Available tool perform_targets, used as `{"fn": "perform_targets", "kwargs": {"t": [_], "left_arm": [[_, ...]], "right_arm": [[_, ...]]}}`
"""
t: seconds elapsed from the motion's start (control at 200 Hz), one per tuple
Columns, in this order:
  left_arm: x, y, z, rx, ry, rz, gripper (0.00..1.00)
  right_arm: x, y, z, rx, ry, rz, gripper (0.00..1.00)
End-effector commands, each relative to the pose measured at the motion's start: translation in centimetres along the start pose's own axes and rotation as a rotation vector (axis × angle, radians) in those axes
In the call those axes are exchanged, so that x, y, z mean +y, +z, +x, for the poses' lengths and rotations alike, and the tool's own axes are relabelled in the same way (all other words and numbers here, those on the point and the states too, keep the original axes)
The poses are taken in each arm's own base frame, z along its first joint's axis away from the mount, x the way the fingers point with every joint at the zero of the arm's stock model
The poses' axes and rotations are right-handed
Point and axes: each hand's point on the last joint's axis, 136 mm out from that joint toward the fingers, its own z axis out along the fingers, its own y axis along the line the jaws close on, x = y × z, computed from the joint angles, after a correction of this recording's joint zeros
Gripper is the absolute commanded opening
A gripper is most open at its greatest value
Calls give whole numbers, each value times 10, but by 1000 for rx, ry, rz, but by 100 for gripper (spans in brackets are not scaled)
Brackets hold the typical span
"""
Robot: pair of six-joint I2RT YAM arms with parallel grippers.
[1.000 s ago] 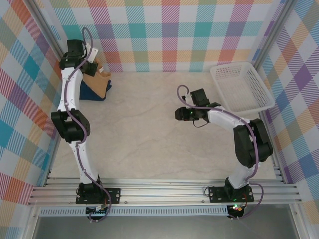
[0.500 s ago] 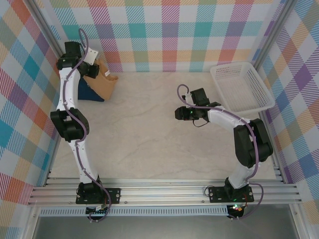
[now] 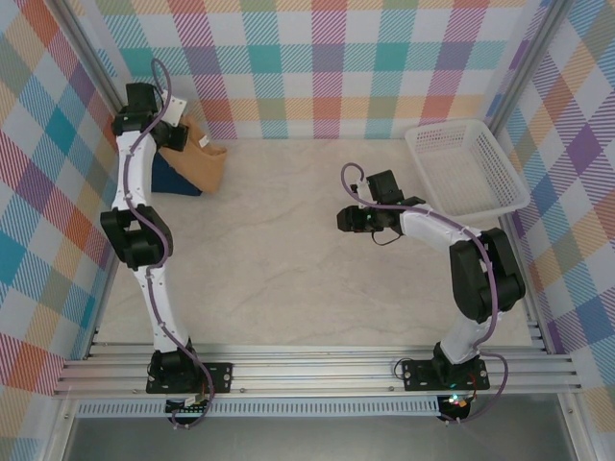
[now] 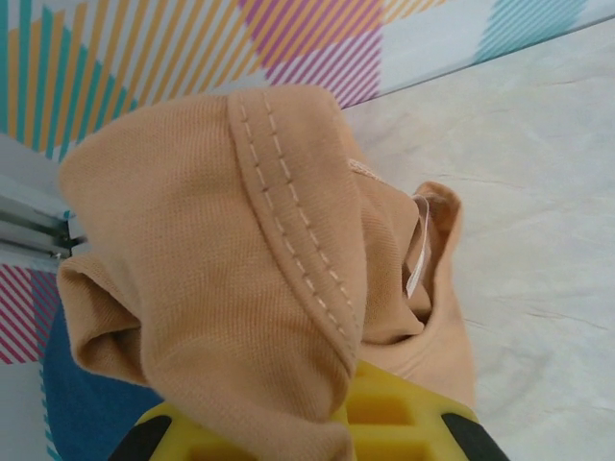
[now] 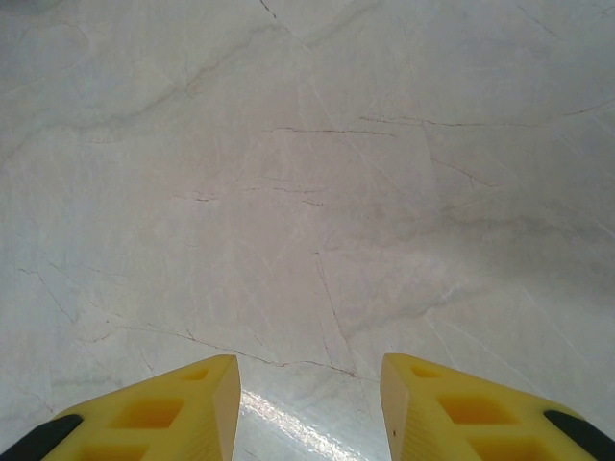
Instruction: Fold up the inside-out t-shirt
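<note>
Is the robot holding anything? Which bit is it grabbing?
The left gripper pinches the tan t-shirt by a bunched fold near a stitched hem. The right gripper is open, holding nothing.

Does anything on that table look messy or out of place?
Yes: the tan t-shirt hangs in a crumpled bundle in the far left corner, pinched by the left gripper and held partly over a blue shirt. Its seam stitching shows, so it looks inside out. Nothing looks spilled or damaged.
</note>
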Motion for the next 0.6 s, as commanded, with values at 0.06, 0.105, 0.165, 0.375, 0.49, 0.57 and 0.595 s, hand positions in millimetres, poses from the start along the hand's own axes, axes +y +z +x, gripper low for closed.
{"fn": "perform_targets", "kwargs": {"t": [0.06,0.105,0.165,0.375,0.49,0.57,0.595], "left_arm": [[61,31,17,14,-45,-180,0],[72,37,21,19,-48,-216,0],[87,42,27,23,-48,-262,0],[116,56,39,26,-41,-349,5],[124,74,54,59,-47,-392,12],[125,85,65,81,-61,-405,23],[126,87,67,85,-71,-407,28]], "right_arm": [[6,2,-6,5,-8,-16,43],[8,2,-5,9,-11,-14,43],[8,2,-4,14,-12,-8,43],[8,5,1,32,-15,3,43],[11,6,3,41,-18,3,43],[12,6,3,43,-21,6,43],[13,5,3,41,-24,6,43]]}}
